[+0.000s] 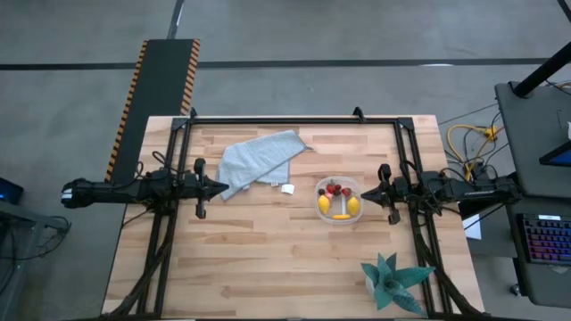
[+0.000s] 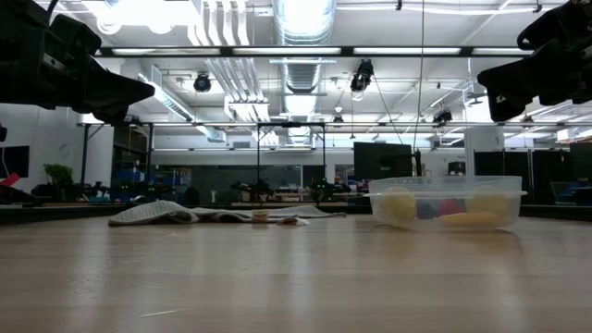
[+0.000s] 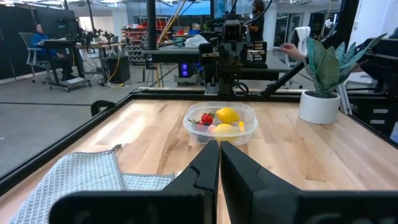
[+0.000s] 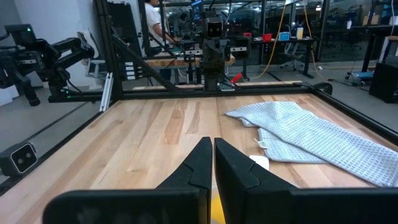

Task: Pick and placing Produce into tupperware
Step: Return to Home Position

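The clear tupperware (image 1: pixel 339 200) stands on the table right of centre, and the produce lies inside it: two yellow lemons (image 1: pixel 353 206), red strawberries (image 1: pixel 335 188) and an orange-yellow stick (image 1: pixel 341 216). The left wrist view shows the tupperware (image 3: pixel 221 123) straight ahead. My left gripper (image 1: pixel 225 187) hovers shut at the table's left side, pointing level toward the middle. My right gripper (image 1: pixel 364 191) hovers shut at the right side, just right of the tupperware, with nothing held.
A grey-blue cloth (image 1: pixel 259 160) lies at the far middle, with a small white block (image 1: pixel 288 189) beside it. A teal spiky plant (image 1: pixel 393 281) in a white pot stands at the near right corner. A dark frame (image 1: pixel 294 120) rims the table.
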